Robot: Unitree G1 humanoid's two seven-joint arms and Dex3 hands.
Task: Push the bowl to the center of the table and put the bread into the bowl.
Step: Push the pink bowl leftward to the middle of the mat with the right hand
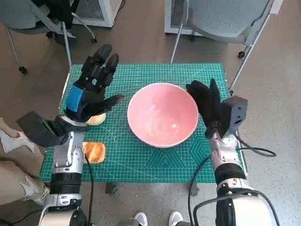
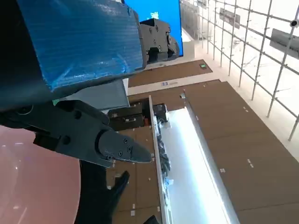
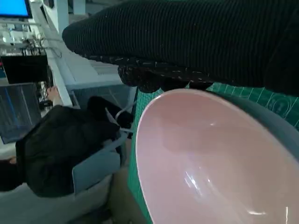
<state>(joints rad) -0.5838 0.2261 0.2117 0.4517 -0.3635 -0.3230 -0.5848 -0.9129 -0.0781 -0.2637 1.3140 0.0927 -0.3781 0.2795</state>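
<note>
Green-matted surface (image 1: 141, 160) carries our pink bowl (image 1: 162, 114) near centre; right hand (image 1: 205, 104) rests open against its rim; left hand (image 1: 92, 84), open, must next grasp bread (image 1: 95, 151).

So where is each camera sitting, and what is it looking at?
Head view: on the robot's head, looking down at the table; both forearms, left hand and right hand show.
Left wrist view: behind the left hand, facing the room.
Right wrist view: behind the right hand, facing a seated person.
All three share the pink bowl.
</note>
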